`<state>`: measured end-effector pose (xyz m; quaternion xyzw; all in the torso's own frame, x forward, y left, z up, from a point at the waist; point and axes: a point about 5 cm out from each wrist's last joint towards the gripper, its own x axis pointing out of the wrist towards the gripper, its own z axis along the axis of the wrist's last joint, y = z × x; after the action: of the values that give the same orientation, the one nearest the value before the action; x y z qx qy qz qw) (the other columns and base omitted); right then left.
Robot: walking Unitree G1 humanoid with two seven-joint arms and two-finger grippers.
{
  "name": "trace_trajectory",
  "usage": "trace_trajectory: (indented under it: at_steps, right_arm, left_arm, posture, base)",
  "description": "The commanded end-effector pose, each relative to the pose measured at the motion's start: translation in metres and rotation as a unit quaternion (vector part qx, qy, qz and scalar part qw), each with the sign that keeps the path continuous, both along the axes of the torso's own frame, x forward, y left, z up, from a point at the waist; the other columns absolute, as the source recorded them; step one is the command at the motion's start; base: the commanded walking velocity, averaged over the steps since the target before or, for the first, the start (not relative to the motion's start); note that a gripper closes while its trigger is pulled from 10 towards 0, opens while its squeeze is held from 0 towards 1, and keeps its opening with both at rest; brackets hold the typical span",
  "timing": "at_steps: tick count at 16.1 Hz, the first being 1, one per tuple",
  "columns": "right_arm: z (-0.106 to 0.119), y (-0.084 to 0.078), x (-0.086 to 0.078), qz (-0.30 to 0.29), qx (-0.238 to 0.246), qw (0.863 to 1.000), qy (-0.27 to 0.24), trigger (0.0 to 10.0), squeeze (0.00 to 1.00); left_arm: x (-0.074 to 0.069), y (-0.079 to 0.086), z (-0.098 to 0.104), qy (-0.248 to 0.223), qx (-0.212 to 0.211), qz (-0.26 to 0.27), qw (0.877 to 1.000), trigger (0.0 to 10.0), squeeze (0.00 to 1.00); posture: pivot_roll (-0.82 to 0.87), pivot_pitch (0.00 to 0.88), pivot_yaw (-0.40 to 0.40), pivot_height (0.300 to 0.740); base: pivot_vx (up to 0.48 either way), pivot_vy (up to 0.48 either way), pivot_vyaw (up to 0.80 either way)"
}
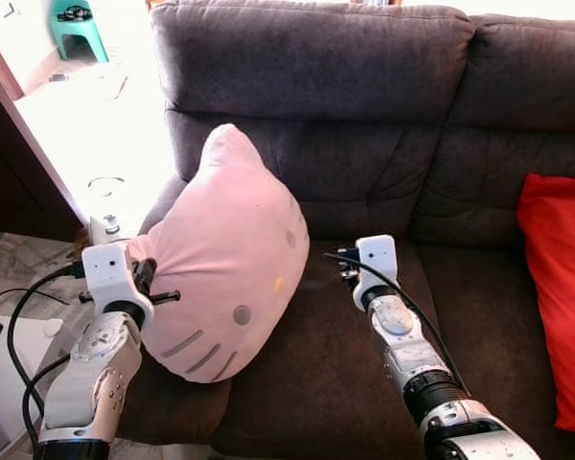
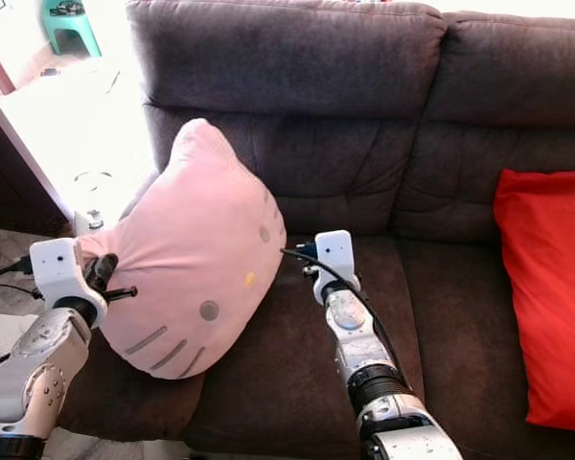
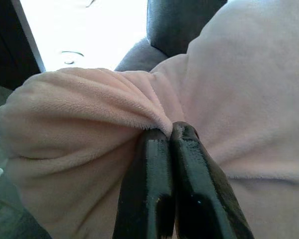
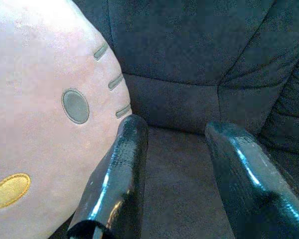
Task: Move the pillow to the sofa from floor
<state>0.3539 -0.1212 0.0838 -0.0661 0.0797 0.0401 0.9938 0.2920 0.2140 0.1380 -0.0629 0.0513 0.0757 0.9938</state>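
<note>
A pink cat-face pillow leans on the dark brown sofa at its left end, over the seat and armrest. My left gripper is shut on a pinched fold of the pillow's left edge, near the armrest. Over the seat cushion, my right gripper is open, with the pillow's face right beside one finger and nothing between the fingers. Its wrist sits just right of the pillow.
A red cushion stands at the sofa's right end. To the left lie a brightly lit floor and a teal stool at the back. Cables and a white unit sit by the sofa's left side.
</note>
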Motion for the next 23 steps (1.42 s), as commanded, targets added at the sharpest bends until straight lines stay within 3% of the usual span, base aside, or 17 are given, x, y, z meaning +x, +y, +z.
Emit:
trace_trajectory:
  at_steps: [1, 3, 4, 13, 14, 15, 19, 20, 22, 23]
  right_arm:
    - [-0.003, -0.001, -0.002, -0.002, 0.001, 1.0, 0.004, 10.0, 0.0]
    - [-0.004, -0.001, -0.003, -0.002, -0.001, 1.0, 0.006, 10.0, 0.0]
    - [-0.004, 0.0, -0.003, -0.001, -0.001, 1.0, 0.006, 10.0, 0.0]
    - [-0.004, 0.001, -0.003, 0.001, -0.001, 1.0, 0.008, 10.0, 0.0]
    - [-0.004, 0.001, -0.003, 0.002, -0.001, 1.0, 0.008, 10.0, 0.0]
    - [-0.004, 0.001, -0.003, 0.001, -0.001, 1.0, 0.008, 10.0, 0.0]
    - [-0.005, -0.002, -0.004, -0.002, -0.002, 1.0, 0.008, 10.0, 0.0]
    - [-0.006, -0.002, -0.004, -0.002, -0.002, 1.0, 0.009, 10.0, 0.0]
    - [-0.007, -0.002, -0.005, -0.001, -0.003, 1.0, 0.011, 10.0, 0.0]
    - [-0.008, -0.001, -0.005, 0.001, -0.004, 1.0, 0.013, 10.0, 0.0]
  left_arm:
    - [-0.003, 0.008, -0.006, 0.014, 0.005, 0.026, 1.0, 10.0, 0.0]
    - [-0.004, 0.007, -0.008, 0.016, 0.0, 0.025, 1.0, 10.0, 0.0]
    - [-0.004, 0.007, -0.008, 0.013, -0.007, 0.025, 1.0, 10.0, 1.0]
    - [-0.003, 0.011, -0.007, 0.006, -0.012, 0.04, 0.999, 10.0, 1.0]
    - [-0.004, 0.011, -0.006, 0.0, -0.017, 0.036, 0.999, 10.0, 0.01]
    - [-0.008, 0.01, -0.002, -0.022, -0.044, 0.017, 0.999, 10.0, 0.0]
    - [-0.039, 0.008, -0.005, -0.055, -0.089, -0.037, 0.994, 10.0, 0.0]
    - [-0.045, 0.007, 0.0, -0.074, -0.113, -0.045, 0.99, 10.0, 1.0]
    - [-0.055, 0.008, -0.005, -0.067, -0.141, -0.053, 0.986, 10.0, 1.0]
    - [-0.059, 0.006, -0.01, -0.066, -0.179, -0.065, 0.979, 10.0, 1.0]
  posture:
    - [0.19, 0.118, -0.025, 0.74]
    - [0.19, 0.12, -0.026, 0.74]
    - [0.19, 0.121, -0.027, 0.74]
    - [0.19, 0.125, -0.031, 0.74]
    - [0.19, 0.126, -0.031, 0.74]
    - [0.19, 0.127, -0.029, 0.74]
    - [0.19, 0.131, -0.027, 0.74]
    - [0.19, 0.133, -0.028, 0.74]
    - [0.19, 0.133, -0.028, 0.74]
    - [0.19, 0.133, -0.031, 0.74]
  base:
    - [0.0, 0.0, 0.0]
    - [0.0, 0.0, 0.0]
    - [0.0, 0.0, 0.0]
    - [0.0, 0.0, 0.0]
    - [0.0, 0.0, 0.0]
    - [0.0, 0.0, 0.0]
    - [0.0, 0.0, 0.0]
    - [0.0, 0.0, 0.0]
    - [0.0, 0.0, 0.0]
    - [0.0, 0.0, 0.0]
